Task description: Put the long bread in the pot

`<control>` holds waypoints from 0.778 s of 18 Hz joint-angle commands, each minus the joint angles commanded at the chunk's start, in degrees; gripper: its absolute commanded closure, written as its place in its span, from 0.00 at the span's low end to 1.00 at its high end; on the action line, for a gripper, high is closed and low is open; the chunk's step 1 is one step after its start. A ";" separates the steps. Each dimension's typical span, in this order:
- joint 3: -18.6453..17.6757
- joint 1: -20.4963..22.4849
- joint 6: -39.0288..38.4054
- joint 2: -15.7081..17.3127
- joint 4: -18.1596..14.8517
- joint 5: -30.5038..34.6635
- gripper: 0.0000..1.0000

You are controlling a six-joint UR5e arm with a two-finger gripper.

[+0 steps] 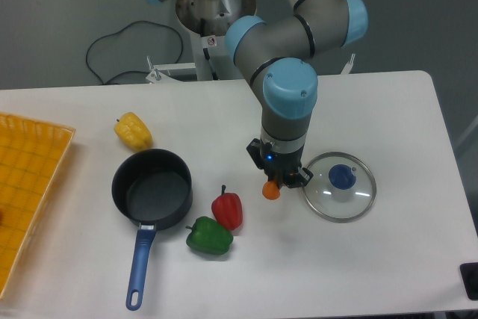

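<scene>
Camera view from above the table: we see only a rounded orange end of the long bread (270, 190), poking out from under the gripper (279, 179), which points straight down from the arm's wrist; the rest of the loaf is hidden behind the fingers and wrist. The fingers look closed around the loaf, though we cannot make out the contact itself, and we cannot tell whether the loaf's end touches the table (388, 110) or hangs just above it. The bread sits between the red bell pepper (228, 210) on one side and the glass lid (339, 186) with its blue knob on the other, near both but touching neither. The pot (152, 188) stands well apart from the gripper, toward the left of the picture, its dark bowl holding nothing we can see and its blue handle pointing toward the near edge. A green bell pepper (209, 236) lies just beside the red one and close to the pot's wall. A yellow bell pepper (133, 131) rests beyond the pot, and an orange tray (33, 184) fills the far left.
</scene>
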 joint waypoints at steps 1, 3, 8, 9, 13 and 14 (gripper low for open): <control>0.00 -0.09 0.00 -0.09 0.00 -0.09 0.75; 0.00 -0.09 -0.09 0.00 0.00 0.00 0.75; 0.17 -0.26 -1.32 -0.09 0.09 -0.18 0.75; 0.18 -0.26 -1.41 -0.09 0.09 -0.44 0.75; 0.35 -0.44 -2.45 0.00 0.09 -1.23 0.75; 0.53 -0.44 -3.07 0.00 0.09 -1.40 0.75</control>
